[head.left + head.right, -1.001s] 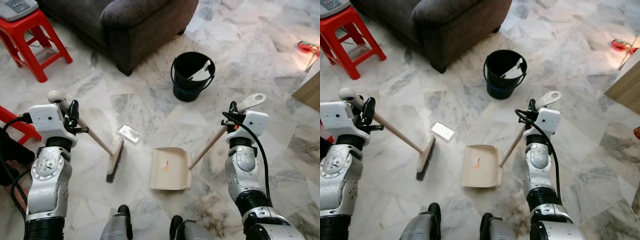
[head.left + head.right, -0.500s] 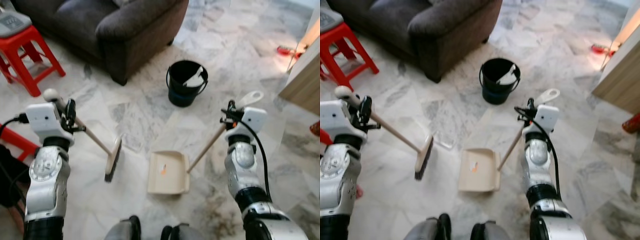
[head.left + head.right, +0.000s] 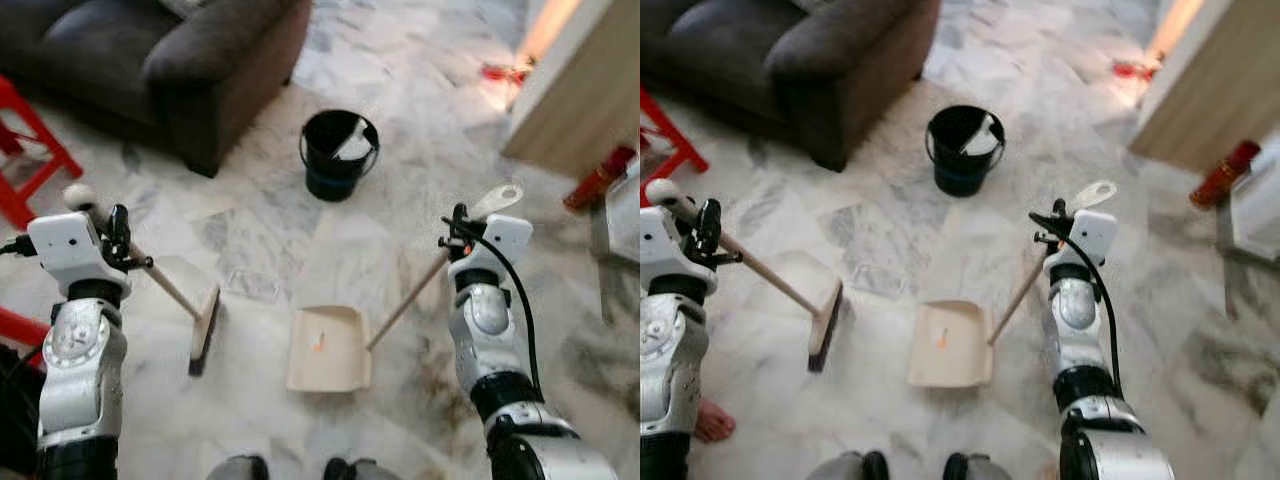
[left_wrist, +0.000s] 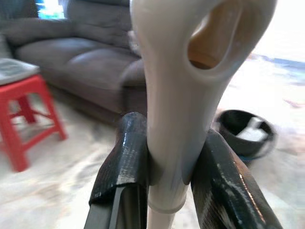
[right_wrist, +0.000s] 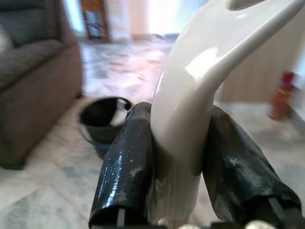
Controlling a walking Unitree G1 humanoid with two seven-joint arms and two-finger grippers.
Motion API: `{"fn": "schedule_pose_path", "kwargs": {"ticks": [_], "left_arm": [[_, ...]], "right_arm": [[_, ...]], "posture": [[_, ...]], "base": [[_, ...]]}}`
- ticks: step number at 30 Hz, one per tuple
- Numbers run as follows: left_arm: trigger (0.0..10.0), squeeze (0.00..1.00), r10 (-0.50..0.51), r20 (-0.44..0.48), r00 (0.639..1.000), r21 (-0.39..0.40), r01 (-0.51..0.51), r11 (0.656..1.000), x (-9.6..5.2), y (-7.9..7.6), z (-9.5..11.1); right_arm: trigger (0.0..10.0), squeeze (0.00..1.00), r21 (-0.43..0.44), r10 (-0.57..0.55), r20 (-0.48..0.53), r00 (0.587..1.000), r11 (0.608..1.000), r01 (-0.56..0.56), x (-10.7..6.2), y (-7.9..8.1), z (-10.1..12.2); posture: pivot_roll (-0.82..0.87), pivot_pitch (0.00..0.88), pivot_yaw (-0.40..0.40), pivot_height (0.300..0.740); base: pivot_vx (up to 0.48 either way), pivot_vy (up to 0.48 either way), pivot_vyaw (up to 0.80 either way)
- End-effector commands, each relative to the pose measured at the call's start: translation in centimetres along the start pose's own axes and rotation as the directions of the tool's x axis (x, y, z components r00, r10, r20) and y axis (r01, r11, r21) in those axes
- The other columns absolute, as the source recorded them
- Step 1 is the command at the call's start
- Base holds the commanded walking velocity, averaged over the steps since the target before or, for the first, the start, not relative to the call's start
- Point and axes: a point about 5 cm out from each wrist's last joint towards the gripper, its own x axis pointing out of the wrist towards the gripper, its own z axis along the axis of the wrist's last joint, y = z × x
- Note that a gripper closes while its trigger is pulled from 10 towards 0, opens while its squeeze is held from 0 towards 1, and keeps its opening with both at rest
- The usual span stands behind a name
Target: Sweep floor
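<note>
With the wrapper still on the floor and not yet in the dustpan, both grippers stay clamped, left gripper on the broom, so sweeping the wrapper into the dustpan seems next.

Arms: showing silver metal segments, round jointed housings with small screws ringing them.
Wrists: carrying white boxy camera housings atop each arm.
Cables: running black along the right forearm in a long loop; trailing black behind the left wrist housing.
Left end effector: showing two long glossy black fingers.
Right end effector: showing matching glossy black fingers, slightly scuffed.
Legs: showing grey rounded tops with black parts at the lower frame edge.
</note>
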Motion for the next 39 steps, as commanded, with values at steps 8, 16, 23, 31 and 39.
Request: {"fn": "schedule_pose_path", "kwargs": {"ticks": [8,16,23,31,39], "left_arm": [[10.0,0.0,0.003,0.046,0.999,-0.006,-0.003,1.0,0.0,-0.1,0.6],[10.0,0.0,0.016,0.052,0.999,0.013,-0.017,1.0,0.1,0.1,0.7],[10.0,0.0,-0.004,0.055,0.998,0.037,0.002,0.999,-0.1,-0.7,0.5],[10.0,0.0,-0.025,0.062,0.998,0.06,0.021,0.998,0.1,-1.0,0.7],[10.0,0.0,-0.025,0.067,0.997,0.064,0.021,0.998,0.0,-1.0,0.7]], "right_arm": [[10.0,0.0,-0.033,0.012,0.021,1.0,0.999,-0.011,0.6,-0.2,0.9],[10.0,0.0,-0.027,0.015,0.013,1.0,1.0,-0.014,0.4,-0.2,0.6],[10.0,0.0,-0.029,0.014,0.014,1.0,0.999,-0.014,0.3,-0.2,0.5],[10.0,0.0,-0.032,0.006,0.021,1.0,0.999,-0.006,0.1,-0.5,0.5],[10.0,0.0,-0.02,0.007,0.016,1.0,1.0,-0.007,0.0,-0.5,0.4]], "posture": [[0.11,0.222,-0.091,0.74],[0.11,0.227,-0.086,0.74],[0.11,0.232,-0.081,0.74],[0.1,0.233,-0.077,0.74],[0.11,0.234,-0.079,0.74]], "base": [[0.0,0.0,-0.2],[0.208,0.0,0.0],[0.281,0.0,0.0],[0.282,0.0,0.0],[0.28,0.0,0.0]]}}
